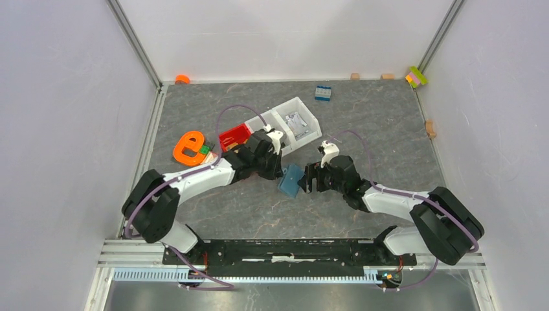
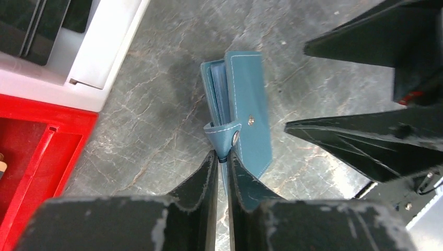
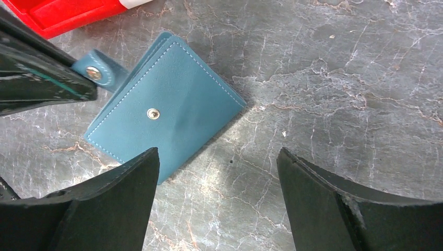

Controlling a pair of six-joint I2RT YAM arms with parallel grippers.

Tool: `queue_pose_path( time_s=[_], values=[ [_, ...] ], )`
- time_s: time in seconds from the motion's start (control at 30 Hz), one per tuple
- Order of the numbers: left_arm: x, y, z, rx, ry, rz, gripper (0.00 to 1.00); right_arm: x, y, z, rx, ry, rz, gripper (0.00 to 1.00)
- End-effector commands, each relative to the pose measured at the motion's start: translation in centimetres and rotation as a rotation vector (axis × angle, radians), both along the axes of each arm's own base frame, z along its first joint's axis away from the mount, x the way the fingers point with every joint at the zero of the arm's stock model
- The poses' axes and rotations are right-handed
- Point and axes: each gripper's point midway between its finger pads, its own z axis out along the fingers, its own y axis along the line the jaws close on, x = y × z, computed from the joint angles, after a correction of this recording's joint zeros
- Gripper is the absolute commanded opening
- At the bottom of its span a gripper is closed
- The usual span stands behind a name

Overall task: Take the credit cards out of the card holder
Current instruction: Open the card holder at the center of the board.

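The teal card holder (image 1: 291, 180) lies folded on the grey table between my two grippers. Its snap strap (image 2: 222, 135) is undone and sticks out from the edge. My left gripper (image 2: 223, 157) is shut on the tip of that strap. The holder gapes slightly, with pale-blue inner pockets (image 2: 218, 89) visible. No credit cards show; they are hidden inside. In the right wrist view the holder (image 3: 167, 99) lies snap-side up, with the strap (image 3: 96, 73) at the left gripper's fingers (image 3: 47, 78). My right gripper (image 3: 217, 157) is open and empty just right of the holder, its left finger over a corner.
A red bin (image 1: 234, 136) and a white two-compartment bin (image 1: 294, 123) stand just behind the left gripper. An orange object (image 1: 189, 148) lies at the left. A blue studded brick (image 1: 323, 92) and small blocks (image 1: 416, 76) sit near the back wall.
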Motion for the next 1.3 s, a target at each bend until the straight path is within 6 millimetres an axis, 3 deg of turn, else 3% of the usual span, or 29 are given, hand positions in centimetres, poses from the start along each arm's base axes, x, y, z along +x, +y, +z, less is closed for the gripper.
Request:
queue_pose_path(
  time_s=[0.0, 0.13, 0.3, 0.43, 0.67, 0.8, 1.03, 1.27],
  values=[
    [0.1, -1.6, 4.4, -0.167, -0.103, -0.043, 0.13, 1.1, 0.7, 2.5, 0.038, -0.08, 0.002, 0.89],
    [-0.2, -1.6, 5.7, -0.21, -0.142, -0.05, 0.02, 1.0, 0.7, 3.3, 0.059, -0.105, 0.002, 0.93],
    [-0.6, -2.0, 5.9, -0.234, -0.135, -0.079, 0.02, 1.0, 0.1, 4.3, 0.085, -0.153, -0.024, 0.93],
    [-0.4, -1.9, 5.2, -0.208, -0.12, -0.068, 0.02, 1.0, -0.5, 5.0, 0.101, -0.189, -0.05, 0.92],
    [0.7, -0.6, 3.6, -0.108, -0.105, 0.013, 0.02, 1.0, 0.2, 3.7, 0.081, -0.133, -0.022, 0.88],
    [1.3, 0.3, 2.9, -0.065, -0.092, 0.065, 0.03, 0.7, 1.0, 3.4, 0.096, -0.124, 0.022, 0.8],
    [1.1, 0.0, 2.5, -0.078, -0.049, 0.053, 0.09, -0.8, 3.8, 5.2, 0.237, -0.152, 0.175, 0.66],
    [0.1, -1.1, 3.0, -0.141, -0.024, -0.009, 0.22, -1.1, 4.8, 4.7, 0.236, -0.125, 0.217, 0.4]
  ],
)
